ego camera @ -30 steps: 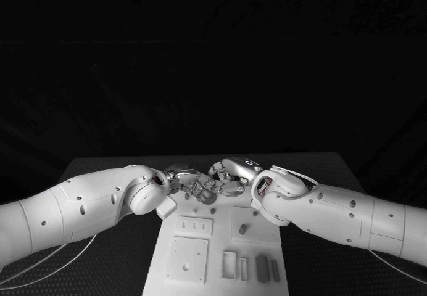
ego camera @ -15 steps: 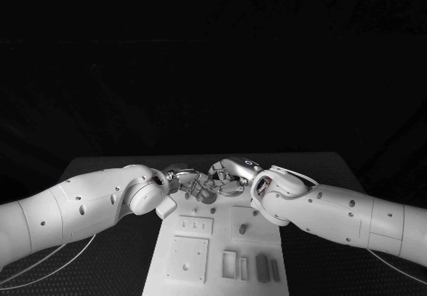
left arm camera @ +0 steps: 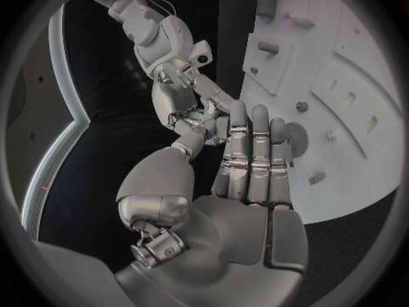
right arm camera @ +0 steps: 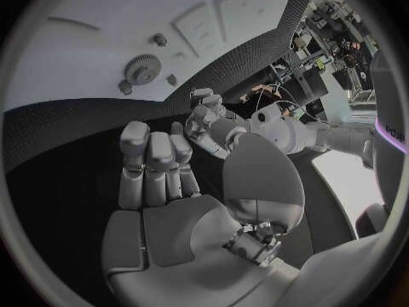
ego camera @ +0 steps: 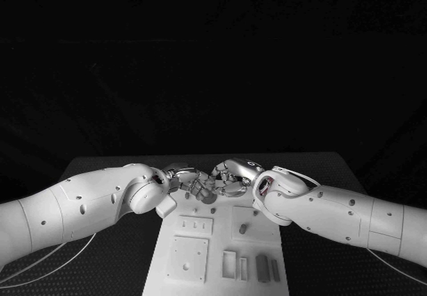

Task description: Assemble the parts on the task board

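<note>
Black table (ego camera: 107,169) with a fine woven texture, seen from above. White task board (ego camera: 223,246) flat on its middle, running lengthwise away from the near edge. 2 thin pale cables (ego camera: 53,262) curving over the table's near corners.

— Is the scene bright?
— No, dim; the task board (ego camera: 218,246) and arms catch pale light, the background is black.
— And the wrist views?
— Straight edges bend strongly near the rim.
</note>
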You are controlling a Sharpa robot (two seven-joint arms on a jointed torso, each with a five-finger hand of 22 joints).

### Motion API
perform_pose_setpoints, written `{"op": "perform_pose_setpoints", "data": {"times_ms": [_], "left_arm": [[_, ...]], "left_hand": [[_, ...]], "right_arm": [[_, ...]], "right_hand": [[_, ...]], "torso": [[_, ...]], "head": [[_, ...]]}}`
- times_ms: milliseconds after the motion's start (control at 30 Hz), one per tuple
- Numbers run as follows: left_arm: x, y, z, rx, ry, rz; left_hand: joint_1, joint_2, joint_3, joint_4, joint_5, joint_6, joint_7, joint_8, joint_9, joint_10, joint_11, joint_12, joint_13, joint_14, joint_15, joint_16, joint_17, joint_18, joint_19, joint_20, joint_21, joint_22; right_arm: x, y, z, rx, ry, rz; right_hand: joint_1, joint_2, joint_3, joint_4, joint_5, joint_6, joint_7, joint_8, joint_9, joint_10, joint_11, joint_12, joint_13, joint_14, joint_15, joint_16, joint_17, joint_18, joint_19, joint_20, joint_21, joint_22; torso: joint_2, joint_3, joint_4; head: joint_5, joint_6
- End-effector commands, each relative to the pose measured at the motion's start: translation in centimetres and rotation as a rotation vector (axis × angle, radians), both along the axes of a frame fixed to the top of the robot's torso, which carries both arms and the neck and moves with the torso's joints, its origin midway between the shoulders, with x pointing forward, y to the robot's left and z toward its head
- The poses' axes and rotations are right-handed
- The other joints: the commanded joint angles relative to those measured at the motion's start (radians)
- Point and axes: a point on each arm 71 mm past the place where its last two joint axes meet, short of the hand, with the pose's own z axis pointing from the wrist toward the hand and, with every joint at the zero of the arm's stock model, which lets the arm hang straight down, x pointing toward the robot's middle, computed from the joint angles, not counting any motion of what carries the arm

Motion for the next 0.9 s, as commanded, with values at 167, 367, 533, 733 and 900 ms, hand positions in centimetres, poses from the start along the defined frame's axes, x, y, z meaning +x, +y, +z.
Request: {"op": "perform_pose_setpoints", "data": {"times_ms": [167, 367, 533, 733, 900], "left_arm": [[-0.1, -0.2, 0.1, 0.014, -0.004, -0.027], [0.0, 0.1, -0.1, 0.044, -0.007, -0.034], [0.0, 0.6, -0.3, 0.105, -0.005, -0.062], [0.1, 1.3, -0.5, 0.180, -0.038, -0.086], [0.0, 1.6, -0.6, 0.229, -0.048, -0.113]], "left_hand": [[-0.001, 0.010, -0.001, -0.003, -0.009, 0.037, -0.030, 0.001, -0.001, 0.004, 0.000, 0.007, 0.004, 0.009, -0.002, 0.005, 0.002, -0.007, -0.002, -0.009, 0.006, -0.001], [-0.002, 0.012, -0.001, -0.001, -0.018, 0.035, -0.029, -0.001, -0.001, 0.003, 0.000, 0.008, 0.007, 0.008, -0.003, 0.008, 0.003, -0.008, -0.001, -0.011, 0.008, -0.002], [0.000, 0.020, 0.000, -0.002, -0.064, 0.032, -0.028, -0.005, 0.002, 0.000, -0.001, 0.012, 0.015, 0.006, -0.004, 0.013, 0.003, -0.011, -0.003, -0.013, 0.010, -0.004], [-0.003, 0.023, -0.005, 0.002, -0.093, 0.043, -0.033, -0.003, 0.009, 0.024, -0.016, 0.046, 0.042, 0.030, -0.019, 0.045, 0.014, -0.009, 0.017, -0.026, 0.030, -0.001], [-0.006, 0.022, -0.011, 0.001, -0.087, 0.059, -0.044, 0.004, 0.028, 0.041, -0.036, 0.113, 0.099, 0.060, -0.043, 0.092, 0.030, -0.006, 0.049, -0.048, 0.064, 0.007]], "right_arm": [[-0.1, -0.1, -0.2, -0.003, 0.016, 0.004], [-0.1, -0.5, -0.3, 0.000, 0.018, -0.008], [0.3, -1.8, -0.5, -0.006, 0.016, -0.046], [1.4, -5.3, -0.6, 0.009, 0.015, -0.153], [2.2, -8.0, -0.4, 0.028, 0.011, -0.223]], "right_hand": [[-0.010, -0.006, -0.010, 0.001, 0.004, 0.110, 0.013, -0.005, 0.000, -0.085, 0.002, -0.004, 0.001, -0.004, -0.001, -0.005, 0.002, 0.045, -0.001, -0.008, -0.004, 0.001], [-0.013, -0.006, -0.014, 0.003, 0.008, 0.112, 0.013, -0.006, 0.001, -0.085, 0.002, -0.003, 0.002, -0.003, -0.002, -0.006, 0.002, 0.045, -0.001, -0.009, -0.004, 0.001], [-0.016, -0.015, -0.023, 0.004, 0.015, 0.100, 0.016, -0.016, -0.001, -0.092, 0.004, -0.006, 0.002, -0.007, 0.000, -0.009, 0.002, 0.045, -0.005, -0.011, -0.007, 0.000], [-0.008, -0.018, -0.019, 0.015, 0.016, 0.072, 0.027, -0.039, -0.003, -0.110, 0.015, -0.022, -0.007, -0.020, 0.011, -0.020, 0.002, 0.045, -0.016, -0.012, -0.017, -0.002], [-0.001, -0.024, -0.004, 0.030, 0.010, 0.068, 0.031, -0.045, -0.002, -0.113, 0.018, -0.027, -0.014, -0.025, 0.014, -0.025, 0.000, 0.045, -0.021, -0.009, -0.022, -0.003]], "torso": [[0.000, 0.0005, 0.0000], [0.000, 0.0007, 0.0002], [-0.001, 0.0004, -0.0001], [0.000, 0.0002, 0.0010], [0.000, 0.0005, -0.0003]], "head": [[0.000, 0.001], [0.000, 0.002], [0.001, 0.001], [0.004, -0.001], [0.008, -0.005]]}}
